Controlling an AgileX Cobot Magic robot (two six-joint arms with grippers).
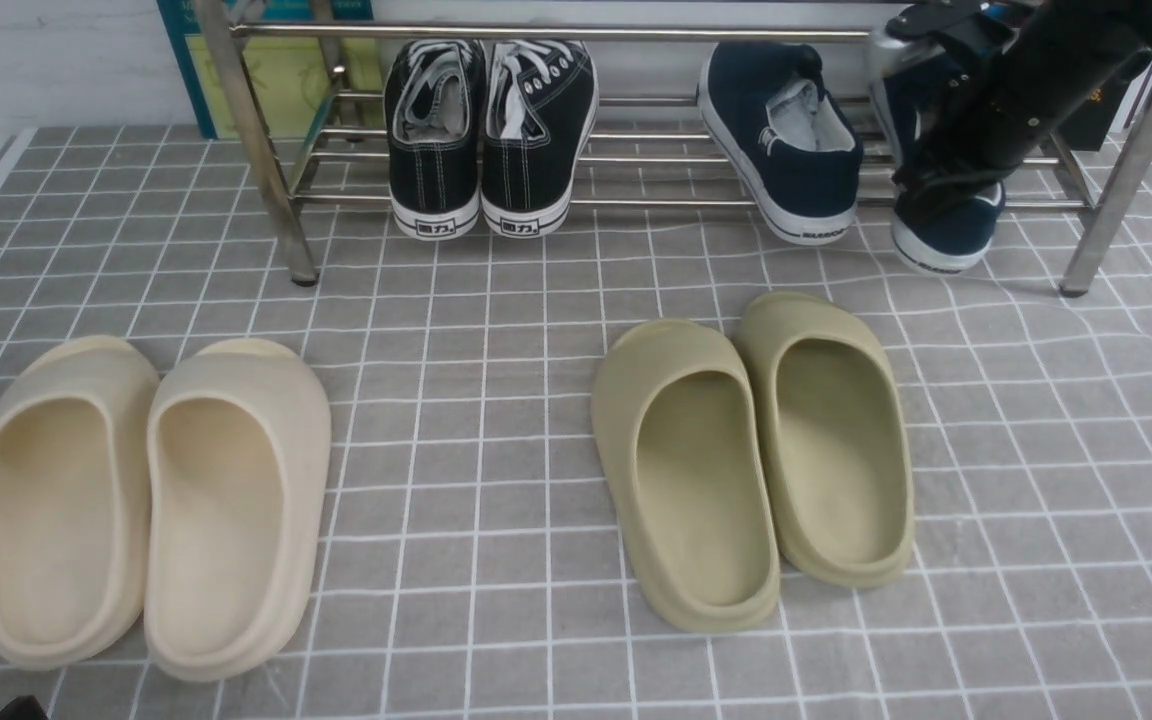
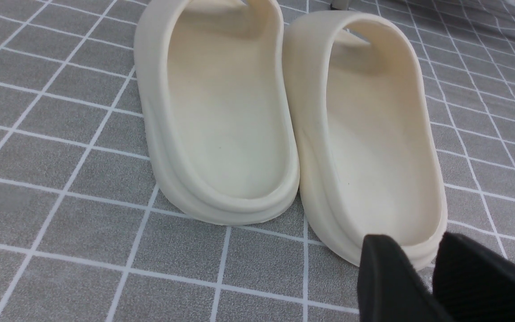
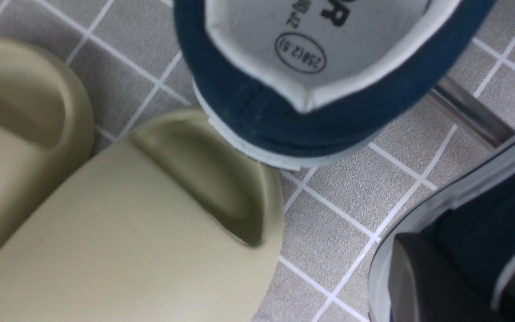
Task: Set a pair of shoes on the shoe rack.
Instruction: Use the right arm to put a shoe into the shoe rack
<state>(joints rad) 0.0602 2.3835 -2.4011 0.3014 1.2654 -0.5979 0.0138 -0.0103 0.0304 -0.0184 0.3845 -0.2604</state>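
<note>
shoes: two navy slip-ons, both at the right end of the rack [image 1: 576, 160]
shoe 2 [image 1: 946, 235]: under the right arm, heel hanging off the front bar, toe hidden behind the arm
right gripper [image 1: 921, 190]: jaws pinched on shoe 2's heel collar; wrist view shows a dark finger [image 3: 432, 286] against the navy heel edge, so it reads as a grip, not a release
shoe 1 [image 1: 781, 140]: set on the rack just left of shoe 2, heel toward the camera, angled a bit, nothing touching it
left gripper [image 2: 423, 277]: low, near the heel of the cream slippers [image 2: 284, 112], holding nothing; jaws part open, two black fingers [image 2: 387, 277] with a gap showing
step: looks like placing shoe 2, last shoe of the pair
next move: let go of shoe 2, then close the jaws again with the arm still down by it
watch: heel overhang; could tip forward toward the olive slippers [image 1: 756, 450] if released here
other: black sneakers [image 1: 491, 130] on the rack, well left, not in the way
</note>
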